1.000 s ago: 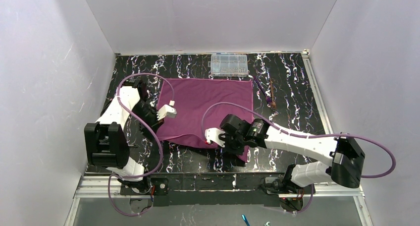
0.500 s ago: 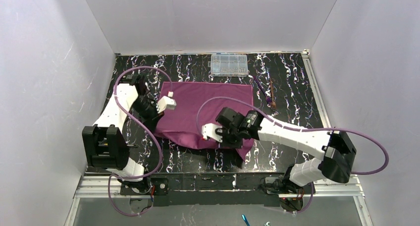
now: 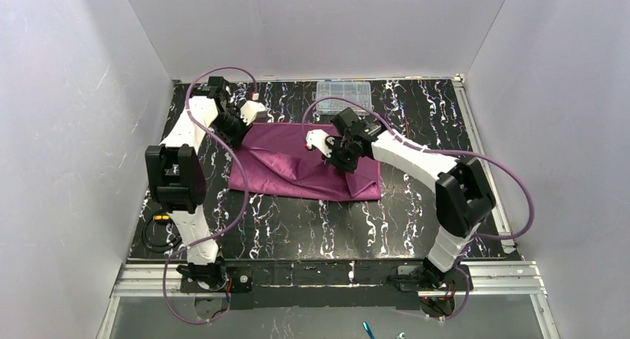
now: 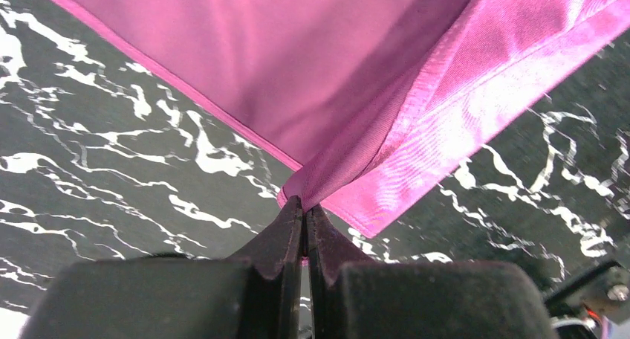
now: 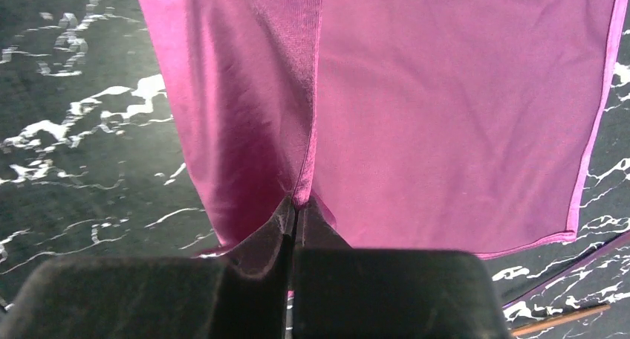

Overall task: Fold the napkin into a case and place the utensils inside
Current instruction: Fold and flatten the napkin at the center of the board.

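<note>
**Napkin doubled over, both grippers pinching cloth**

I see the plum-purple thin cloth napkin [image 3: 297, 172] lying on the black white-veined table [image 3: 312, 227]. It is doubled into a wide band, and its long axis runs left to right. My left gripper [image 4: 304, 214] is closed tight on a cloth corner at the far left. My right gripper [image 5: 296, 211] is closed on a cloth edge near the right end, about midway between front and back. A slender purple stick [image 5: 568, 269] and a copper-brown stick [image 5: 559, 320] lie on the table just right of the napkin.
</note>
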